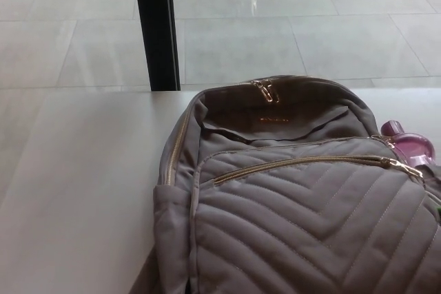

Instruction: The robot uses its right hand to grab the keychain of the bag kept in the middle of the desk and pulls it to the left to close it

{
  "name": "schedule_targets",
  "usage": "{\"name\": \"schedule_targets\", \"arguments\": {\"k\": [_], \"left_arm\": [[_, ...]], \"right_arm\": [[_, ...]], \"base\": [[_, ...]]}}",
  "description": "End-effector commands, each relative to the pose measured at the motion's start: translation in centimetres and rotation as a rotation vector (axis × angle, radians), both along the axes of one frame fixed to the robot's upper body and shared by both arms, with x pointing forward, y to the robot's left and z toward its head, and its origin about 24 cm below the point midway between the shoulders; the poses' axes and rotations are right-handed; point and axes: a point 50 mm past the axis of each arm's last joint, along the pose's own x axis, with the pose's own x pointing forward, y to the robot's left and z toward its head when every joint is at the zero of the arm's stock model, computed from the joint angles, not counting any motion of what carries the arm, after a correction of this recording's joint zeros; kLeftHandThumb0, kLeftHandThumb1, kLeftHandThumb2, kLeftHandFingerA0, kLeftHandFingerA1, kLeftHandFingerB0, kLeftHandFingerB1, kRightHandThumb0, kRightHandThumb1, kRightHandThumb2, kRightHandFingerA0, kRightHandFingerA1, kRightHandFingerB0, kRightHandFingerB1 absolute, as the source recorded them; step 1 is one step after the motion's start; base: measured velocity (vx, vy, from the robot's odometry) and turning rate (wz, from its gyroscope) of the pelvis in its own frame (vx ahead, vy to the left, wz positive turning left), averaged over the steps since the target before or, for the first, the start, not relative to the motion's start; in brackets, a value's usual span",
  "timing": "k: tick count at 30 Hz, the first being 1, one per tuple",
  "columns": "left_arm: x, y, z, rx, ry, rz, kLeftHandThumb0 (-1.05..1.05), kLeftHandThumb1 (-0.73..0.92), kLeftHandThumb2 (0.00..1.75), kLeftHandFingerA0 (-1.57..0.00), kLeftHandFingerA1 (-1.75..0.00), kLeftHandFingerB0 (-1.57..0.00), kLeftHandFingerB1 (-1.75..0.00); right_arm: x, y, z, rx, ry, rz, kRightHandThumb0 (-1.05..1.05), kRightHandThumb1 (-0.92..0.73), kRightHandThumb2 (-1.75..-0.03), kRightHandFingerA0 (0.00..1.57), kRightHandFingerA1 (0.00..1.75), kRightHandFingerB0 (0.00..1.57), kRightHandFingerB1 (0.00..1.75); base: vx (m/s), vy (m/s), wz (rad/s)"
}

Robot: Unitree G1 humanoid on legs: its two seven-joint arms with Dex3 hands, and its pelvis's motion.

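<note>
A grey-brown quilted backpack (296, 204) lies on the white desk (83, 184), filling the lower right of the head view. Its front pocket has a gold zipper (303, 163) running from lower left to upper right, with the gold pull (408, 169) at the right end. Two more gold pulls (266, 91) sit at the top of the main compartment. A second gold zipper line (178, 144) runs down the bag's left side. Neither of my hands shows in the picture.
A pink bottle top (408, 144) pokes out at the bag's right side. A black vertical post (157, 25) stands behind the desk's far edge, with pale tiled floor (310, 25) beyond. Bare desk surface stretches to the left of the bag.
</note>
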Motion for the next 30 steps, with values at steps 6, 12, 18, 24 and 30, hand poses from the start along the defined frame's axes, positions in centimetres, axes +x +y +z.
{"name": "schedule_targets", "arguments": {"k": [6, 12, 18, 24, 30], "left_arm": [[-0.1, 0.6, 0.5, 0.042, 0.003, 0.003, -1.05, 0.43, 0.62, -1.0, -1.13, -0.88, -1.11], [-0.1, 0.7, 0.5, 0.036, 0.002, 0.009, -1.05, 0.41, 0.61, -1.03, -1.11, -0.9, -1.09], [0.0, 0.5, 0.4, 0.033, -0.005, -0.001, -1.05, 0.44, 0.61, -1.01, -1.11, -0.87, -1.09], [-0.4, 0.6, 0.3, 0.04, 0.001, 0.01, -1.05, 0.46, 0.64, -1.0, -1.11, -0.84, -1.14], [-0.7, 0.8, 0.4, 0.048, 0.003, 0.017, -1.05, 0.47, 0.65, -1.01, -1.11, -0.84, -1.15]], "right_arm": [[-0.7, 0.7, -2.1, -0.101, 0.164, 0.045, -0.51, -0.61, -0.59, 0.64, 0.59, 0.32, 0.31], [-0.7, 1.6, -2.3, -0.091, 0.157, 0.078, -0.53, -0.6, -0.59, 0.69, 0.6, 0.33, 0.31], [-0.5, 4.1, -1.4, -0.092, 0.095, 0.167, -0.55, -0.61, -0.59, 0.69, 0.6, 0.32, 0.31], [0.1, 4.7, -0.3, -0.096, -0.004, 0.185, -0.46, -0.68, -0.6, 0.7, 0.61, 0.34, 0.32], [0.7, 4.0, 1.4, -0.149, -0.106, 0.152, -0.33, -0.74, -0.62, 0.68, 0.76, 0.39, 0.33]], "base": [[0.0, 0.0, 0.0], [0.0, 0.0, 0.0], [0.0, 0.0, 0.0], [0.0, 0.0, 0.0], [0.0, 0.0, 0.0]]}}
